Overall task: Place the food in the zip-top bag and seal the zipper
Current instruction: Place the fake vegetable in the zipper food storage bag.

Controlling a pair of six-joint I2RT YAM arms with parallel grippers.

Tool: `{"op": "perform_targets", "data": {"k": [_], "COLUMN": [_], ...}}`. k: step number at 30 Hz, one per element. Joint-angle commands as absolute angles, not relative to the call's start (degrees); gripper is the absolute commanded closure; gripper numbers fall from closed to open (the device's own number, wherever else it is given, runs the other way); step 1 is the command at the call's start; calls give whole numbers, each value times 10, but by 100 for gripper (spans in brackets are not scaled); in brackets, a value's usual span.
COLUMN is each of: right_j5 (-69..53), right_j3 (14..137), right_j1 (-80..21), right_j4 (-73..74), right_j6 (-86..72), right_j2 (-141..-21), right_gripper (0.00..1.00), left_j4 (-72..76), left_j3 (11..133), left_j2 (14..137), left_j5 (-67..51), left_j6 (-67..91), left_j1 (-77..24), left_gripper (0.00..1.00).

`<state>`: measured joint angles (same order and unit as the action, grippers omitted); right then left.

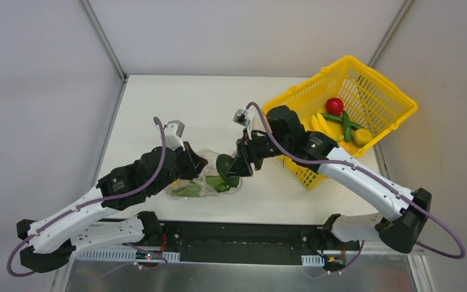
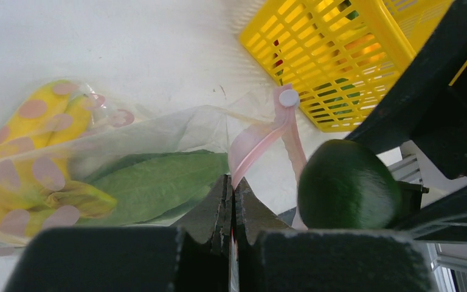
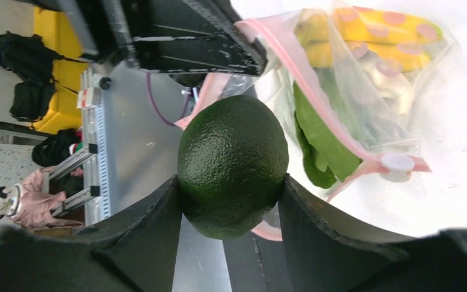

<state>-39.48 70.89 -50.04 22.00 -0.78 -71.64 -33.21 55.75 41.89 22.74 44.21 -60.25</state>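
1. The right claw [image 3: 230, 182] grasps a dark green fruit [image 3: 232, 146] by its sides.
2. The left claw [image 2: 231, 198] is clenched on the zipper strip [image 2: 258, 140] at the bag [image 2: 158, 128] mouth.
3. That mouth lies just left of the fruit; the bag stretches leftward on the table [image 1: 176, 103].

The left arm [image 1: 85, 207] reaches from its base at 7 o'clock toward centre with the wrist raised. The left jaws are pressed fully together, pinching the bag [image 1: 197, 182] edge. The right arm [image 1: 365, 179] rises from 4 o'clock, then bends back toward 9 o'clock. The right jaws stand part-spread, clamping a green fruit [image 1: 224, 164] on both sides.
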Motion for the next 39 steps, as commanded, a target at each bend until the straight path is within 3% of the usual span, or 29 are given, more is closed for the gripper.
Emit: {"op": "perform_targets", "data": {"k": [1,9,13,20,26,31,33,35,39], "right_j5": [-320,-239,-229,-238,-184,109,209,223,133], "right_j3": [748,788,790,771,735,661,661,669,680], "right_j1": [-520,-548,-554,-553,-554,-540,-503,-433,-263], "right_j4": [221,251,239,200,147,89,120,167,247], "right_j6": [21,39,39,32,27,3,-36,-66,-132], "right_j2": [-745,-797,-796,-755,-668,-573,-562,-567,-598], "right_gripper": [66,59,38,22,21,17,21,23,24], "left_j4": [-314,-316,-320,-321,-322,-322,-321,-320,-317], "left_j3": [564,567,569,567,563,559,557,556,553], "left_j2": [419,408,405,403,402,399,399,399,399], "left_j5": [223,226,234,235,235,236,236,234,231], "left_j6": [447,445,443,442,445,446,446,446,447], "left_j1": [-596,-596,-596,-596,-596,-596,-596,-596,-596], "left_gripper": [100,100,100,100,100,100,100,100,100]}}
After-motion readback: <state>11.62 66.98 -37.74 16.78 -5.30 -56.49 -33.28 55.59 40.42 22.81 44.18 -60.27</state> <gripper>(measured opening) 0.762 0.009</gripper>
